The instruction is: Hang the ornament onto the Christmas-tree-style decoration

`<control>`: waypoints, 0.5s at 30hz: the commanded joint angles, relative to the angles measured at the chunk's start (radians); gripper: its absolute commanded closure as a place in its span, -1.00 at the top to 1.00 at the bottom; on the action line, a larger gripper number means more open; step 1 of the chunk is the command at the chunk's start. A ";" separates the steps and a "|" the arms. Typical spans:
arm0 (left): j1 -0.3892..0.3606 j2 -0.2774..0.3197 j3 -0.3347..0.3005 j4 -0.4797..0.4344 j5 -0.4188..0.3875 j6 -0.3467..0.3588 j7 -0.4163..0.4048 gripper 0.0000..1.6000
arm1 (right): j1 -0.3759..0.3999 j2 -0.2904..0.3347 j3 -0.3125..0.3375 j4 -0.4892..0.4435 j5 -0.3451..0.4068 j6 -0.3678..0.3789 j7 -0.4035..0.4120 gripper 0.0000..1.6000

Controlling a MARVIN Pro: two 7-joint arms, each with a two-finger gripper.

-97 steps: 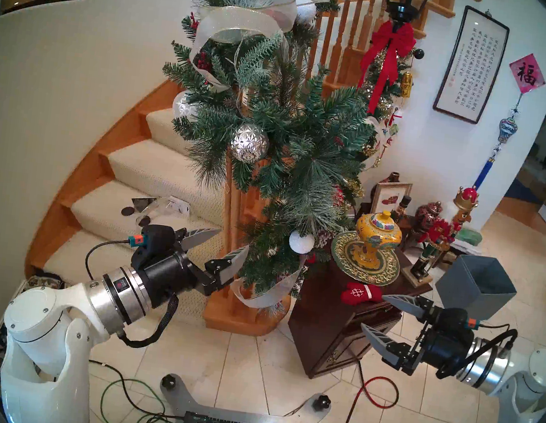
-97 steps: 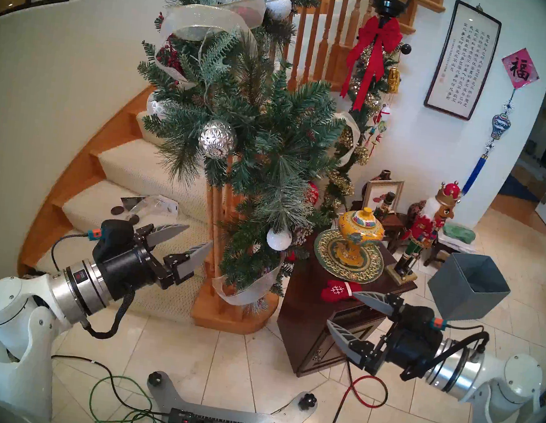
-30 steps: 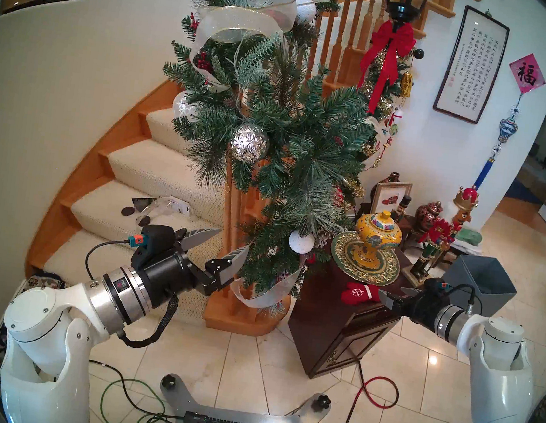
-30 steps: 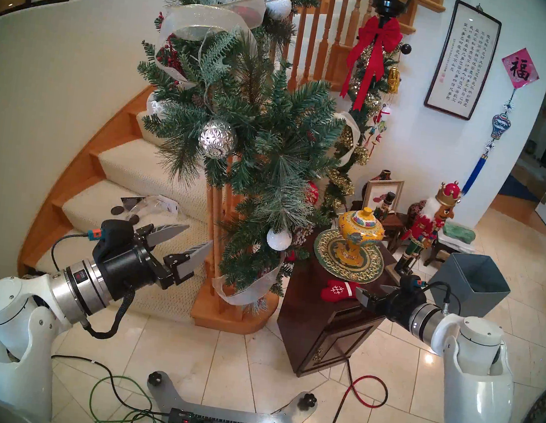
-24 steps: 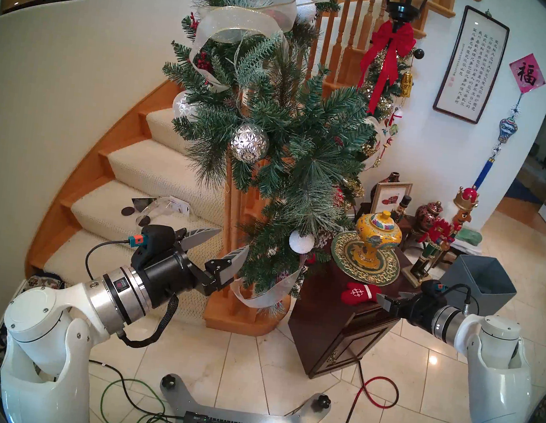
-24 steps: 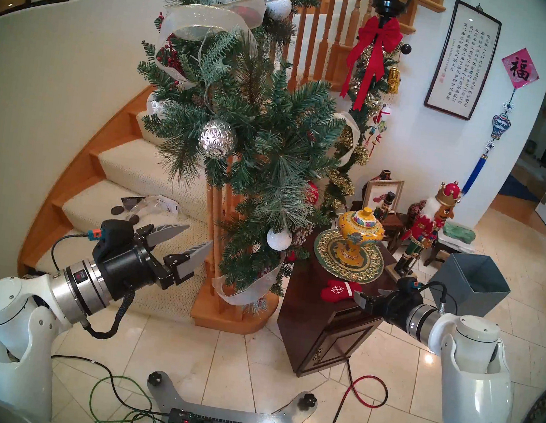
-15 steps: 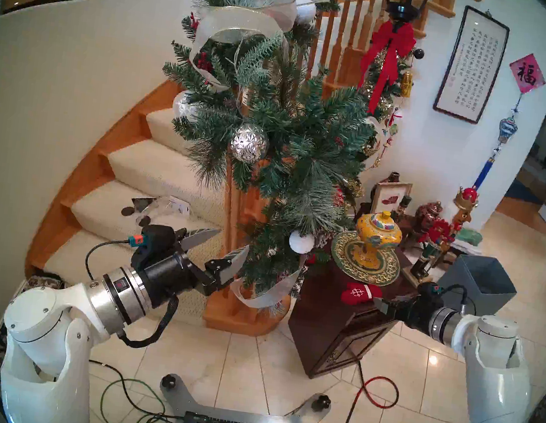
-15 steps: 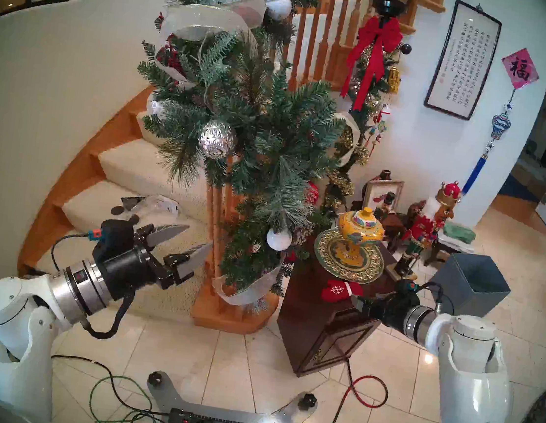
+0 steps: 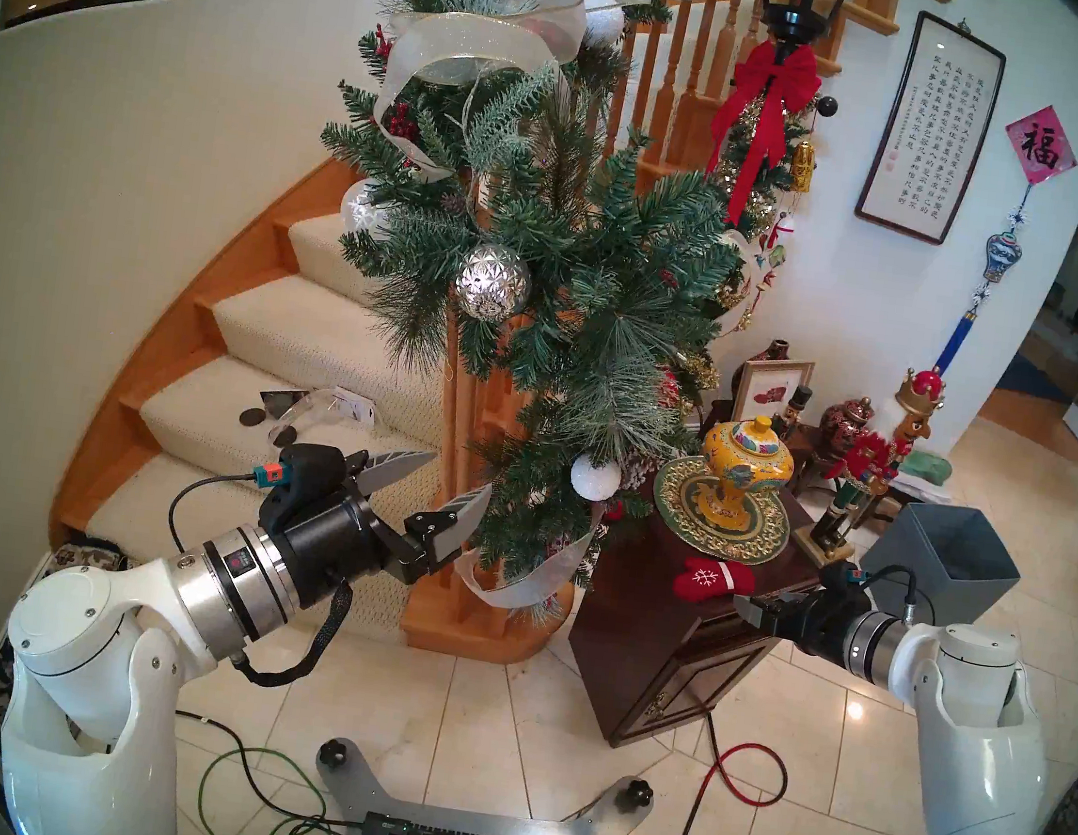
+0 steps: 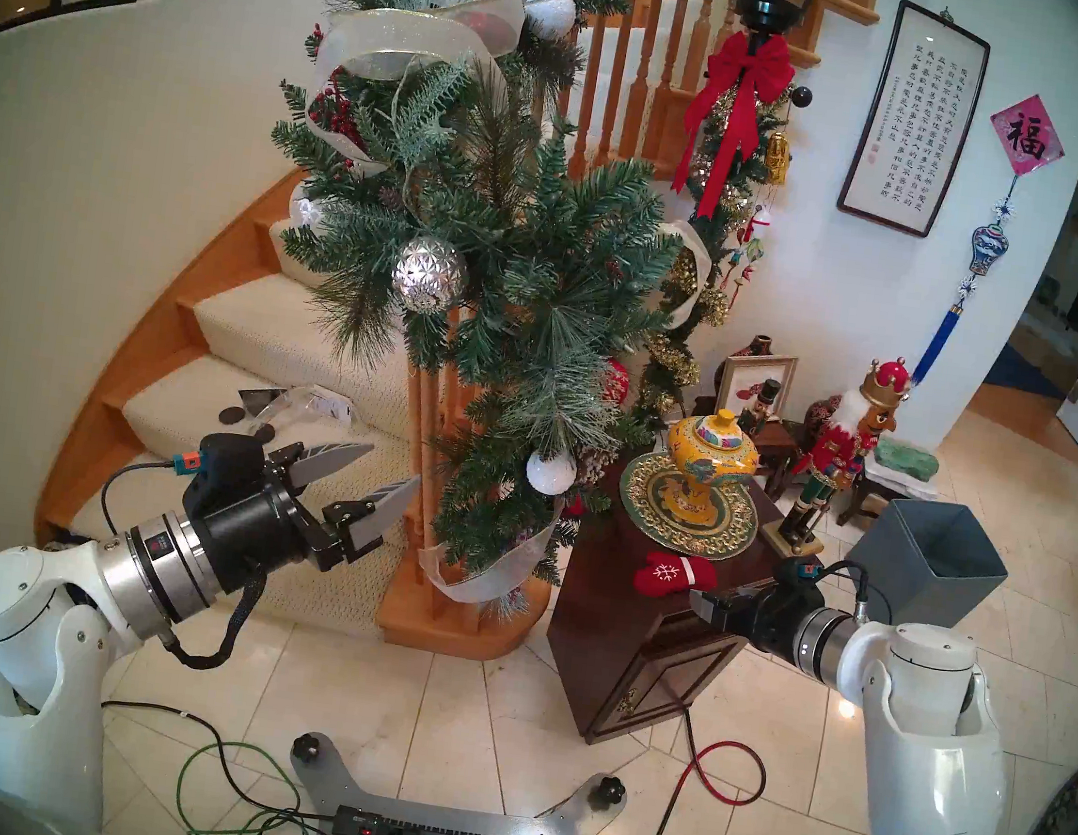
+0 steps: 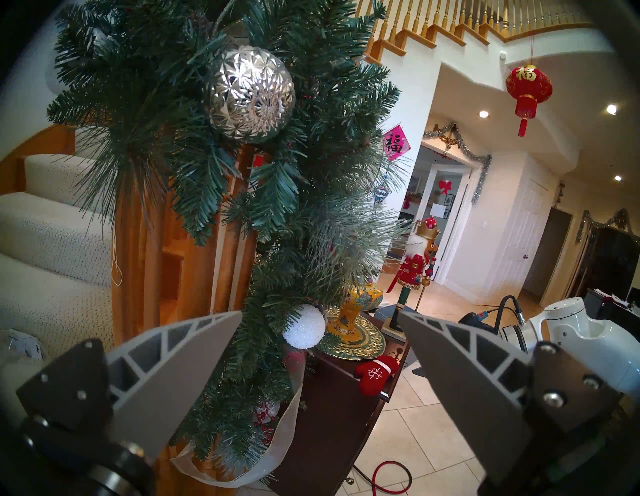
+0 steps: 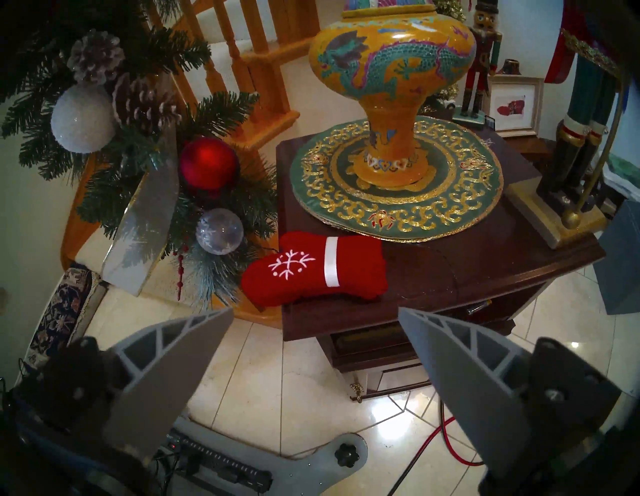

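The mitten (image 12: 311,268) looks like matt red cloth on a polished dark wooden cabinet (image 12: 485,273), beside a glossy glazed yellow vase (image 12: 391,62) and glossy red ball (image 11: 251,95).

Red diamond paper (image 9: 1041,146) on the wall: 福, black
Pink diamond paper (image 11: 395,144), left wrist view: 福
Red lantern (image 11: 528,87): 福, gold
Framed calligraphy scroll (image 9: 926,125): columns of Chinese characters, too small to read

Both claws (image 11: 318,318) (image 12: 315,311) apparently agape.
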 commanded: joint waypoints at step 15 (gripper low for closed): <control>0.000 0.000 0.000 -0.005 0.000 -0.001 0.000 1.00 | 0.000 0.004 0.008 -0.007 -0.003 -0.009 0.010 1.00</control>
